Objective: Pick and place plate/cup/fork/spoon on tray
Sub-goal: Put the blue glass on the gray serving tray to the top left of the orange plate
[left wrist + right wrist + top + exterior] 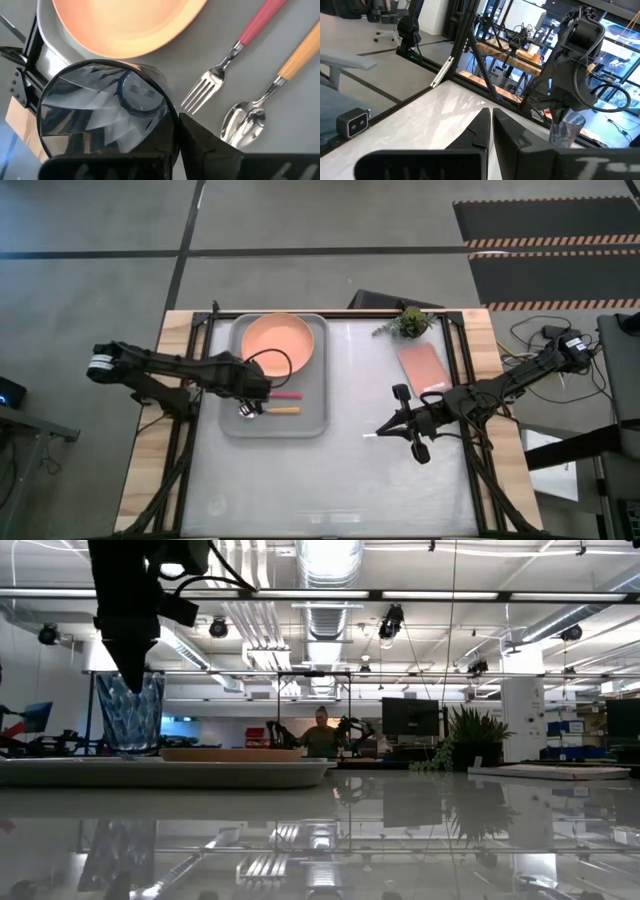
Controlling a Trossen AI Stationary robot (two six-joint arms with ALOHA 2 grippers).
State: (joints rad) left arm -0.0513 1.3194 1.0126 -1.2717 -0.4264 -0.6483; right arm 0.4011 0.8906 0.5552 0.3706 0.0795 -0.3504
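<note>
The light-grey tray (pixel 312 420) lies at the table's left. On it lie the salmon-orange plate (pixel 278 343), the pink-red-handled fork (pixel 235 50) and the orange-handled spoon (pixel 272 85), side by side near the plate. The small bluish see-through cup (pixel 130 712) stands upright at the tray's near left part, and also shows in the left wrist view (pixel 95 115). My left gripper (pixel 130 675) comes down into the cup and is shut on it. My right gripper (pixel 383 429) is shut and empty, over the table's middle right. My left gripper holds the cup by its wall at the rim (pixel 172 122), one finger inside the cup and one finger (pixel 202 145) outside. The fingers come from above, pointing down. The cup is upright, its base at the tray; whether it rests there I cannot tell.
A pink rectangular slab (pixel 422 366) and a small green plant (pixel 410 322) sit at the table's far right. A person (pixel 320 737) shows in the room beyond the table. Bare table lies between the tray and my right gripper.
</note>
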